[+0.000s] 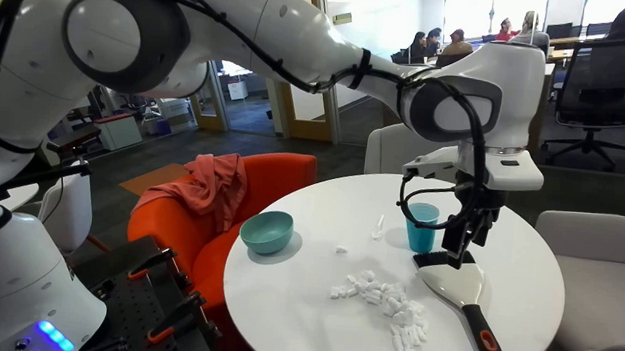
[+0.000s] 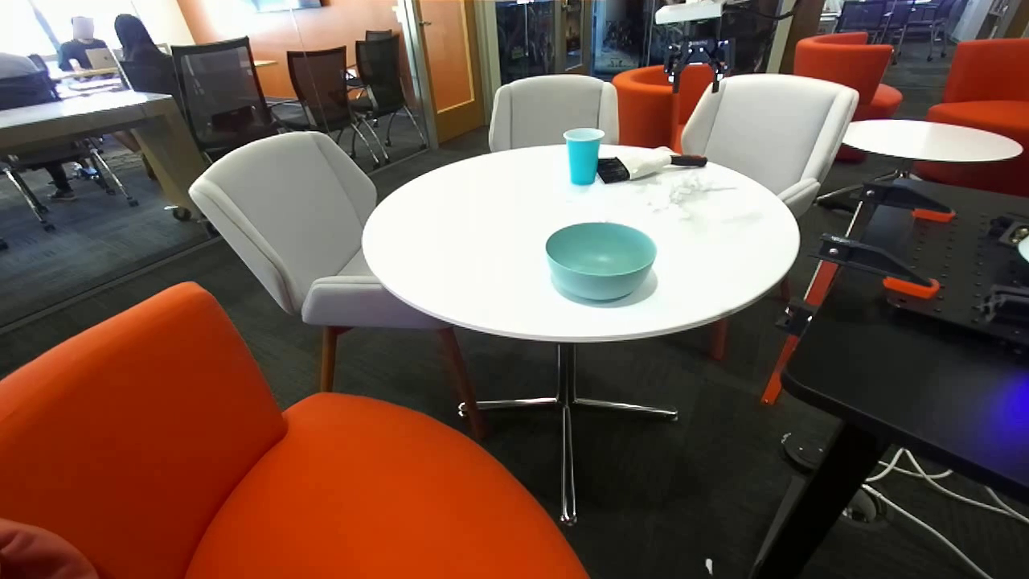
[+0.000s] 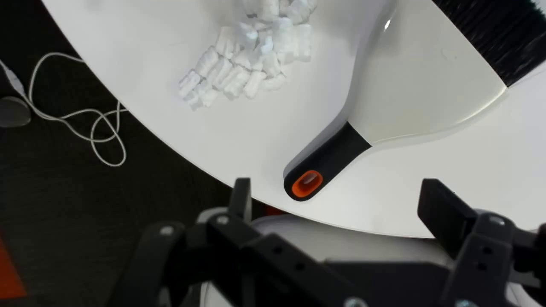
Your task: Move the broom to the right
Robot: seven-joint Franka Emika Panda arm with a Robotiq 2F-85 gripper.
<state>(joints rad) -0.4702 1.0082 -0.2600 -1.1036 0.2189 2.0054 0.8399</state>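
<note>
The pincer is spread wide, with a big gap between its two fingers, and it holds nothing. It hangs above the desk and does not touch the broom. The broom lies on the desk below it, pale and wide in the middle, with black bristles at one end and a black handle with an orange ring at the other. The tip of the handle is near the desk's edge.

If the pincer comes down a bit off, one finger could bump the handle, or it could grab just air. The handle looks smooth, so a weak pinch might let it slip and turn. Then the bristles could knock over the blue cup, which stands so near them that I can't tell if they touch. A swing the other way could push the white scraps around. A shove too far could make the broom drop off the edge. The green bowl is well apart, so it seems safe.

In an exterior view, the arm reaches high over from its base, then bends at the wrist so the pincer points down.
</note>
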